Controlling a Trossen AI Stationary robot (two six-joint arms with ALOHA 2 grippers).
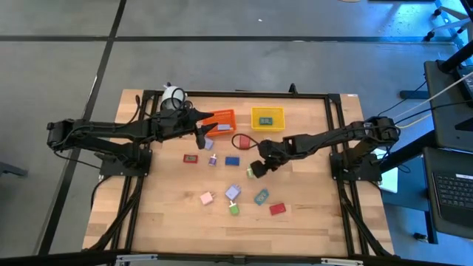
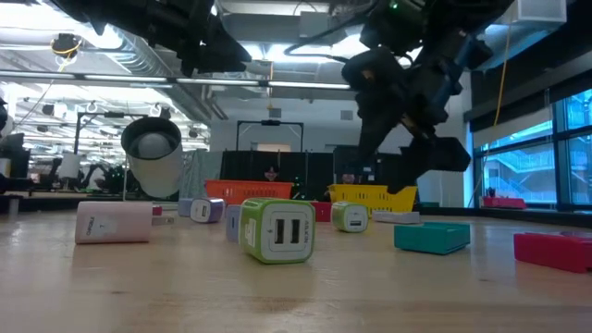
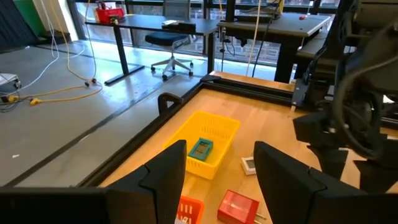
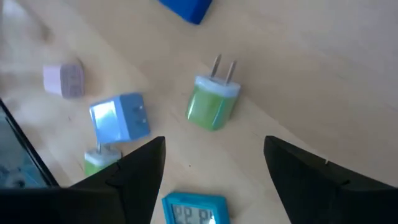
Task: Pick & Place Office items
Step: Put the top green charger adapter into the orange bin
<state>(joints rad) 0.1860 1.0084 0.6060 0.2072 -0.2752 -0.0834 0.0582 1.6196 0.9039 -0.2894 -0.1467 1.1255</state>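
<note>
Right gripper hangs over mid-table with its fingers spread wide and nothing between them. Directly beneath it lies a green charger block, on its side on the wood, two prongs showing at one end, so its long axis runs body-to-prongs, roughly at right angles to the line between the fingers. Judgement: a straight descent should bracket it; little or no wrist turn should be needed to close on the flat sides rather than on the prongs.

Neighbours: a light-blue block sits near the green one, a teal block close to the fingers, a blue block at about 10 o'clock from the gripper in the overhead view. There is bare wood around the green block, enough for both fingers.

Yellow bin lies at 12 o'clock from the right gripper, near the far table edge, already holding a teal item; path there looks open.

Left gripper waits by the orange bin, fingers apart, empty.
</note>
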